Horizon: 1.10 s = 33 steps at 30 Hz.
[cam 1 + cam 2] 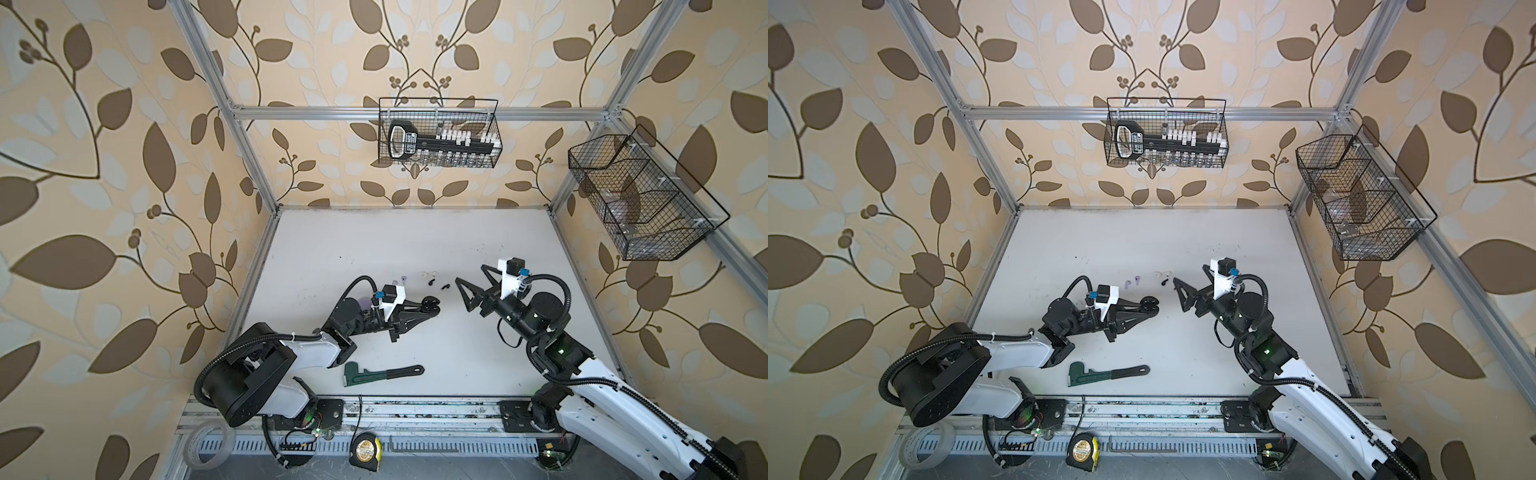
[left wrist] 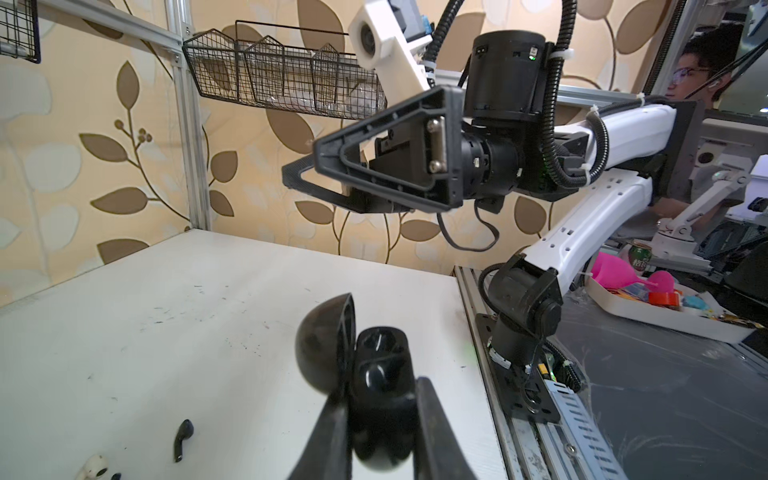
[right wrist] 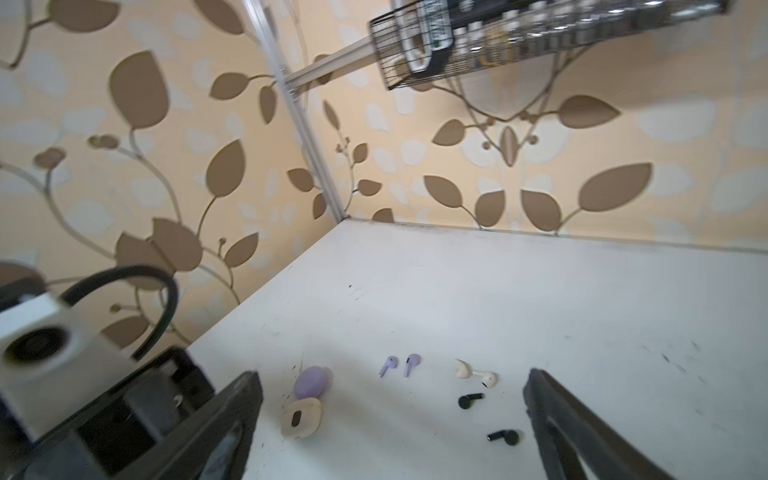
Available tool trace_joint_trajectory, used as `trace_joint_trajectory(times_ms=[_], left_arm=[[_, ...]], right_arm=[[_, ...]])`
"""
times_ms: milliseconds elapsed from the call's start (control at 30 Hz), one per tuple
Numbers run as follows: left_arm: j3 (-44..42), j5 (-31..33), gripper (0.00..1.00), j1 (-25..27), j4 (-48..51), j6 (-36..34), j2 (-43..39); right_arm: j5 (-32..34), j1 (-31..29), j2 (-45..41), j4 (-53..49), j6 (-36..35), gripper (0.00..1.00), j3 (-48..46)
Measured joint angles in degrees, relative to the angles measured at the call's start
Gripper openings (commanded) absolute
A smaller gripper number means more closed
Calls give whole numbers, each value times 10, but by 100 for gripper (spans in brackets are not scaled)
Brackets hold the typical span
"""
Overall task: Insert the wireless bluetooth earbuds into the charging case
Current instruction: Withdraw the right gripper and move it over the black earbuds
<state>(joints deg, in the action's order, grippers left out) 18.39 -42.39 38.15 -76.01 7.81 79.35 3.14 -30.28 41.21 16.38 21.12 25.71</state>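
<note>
The wireless bluetooth earbuds all lie loose on the counter, none seated yet; the left tool grips the open black charging case, the right tool gapes empty.

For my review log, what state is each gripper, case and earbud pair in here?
left gripper: shut on the black charging case
black charging case: lid open, held between the fingers
right gripper: open, empty
black earbuds: both loose on the table
white earbuds: loose on the table
lilac earbuds: loose on the table
lilac case: on the table, apparently shut
cream case: on the table, lid unclear
</note>
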Motion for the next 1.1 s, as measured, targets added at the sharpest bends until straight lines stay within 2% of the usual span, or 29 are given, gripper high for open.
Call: trace_joint_trajectory(times_ms=[133,233,467,600,733,900,933,1100], left_arm=[[-5,11,0,0,-6,-7,0],[-12,27,0,0,-5,-19,0],[-27,56,0,0,0,-44,-21],[-27,62,0,0,4,-53,-30],[-28,67,0,0,11,-58,-33],[-30,69,0,0,21,-62,-49],[-30,68,0,0,22,-63,-51],[-30,69,0,0,23,-65,-52]], right_arm=[[56,16,17,-22,59,100,0],[81,20,62,-64,81,100,16],[129,31,212,-195,132,100,142],[145,40,259,-267,176,100,211],[174,40,241,-311,185,100,242],[145,66,182,-313,150,98,233],[144,69,182,-315,146,95,234],[141,71,232,-344,132,89,253]])
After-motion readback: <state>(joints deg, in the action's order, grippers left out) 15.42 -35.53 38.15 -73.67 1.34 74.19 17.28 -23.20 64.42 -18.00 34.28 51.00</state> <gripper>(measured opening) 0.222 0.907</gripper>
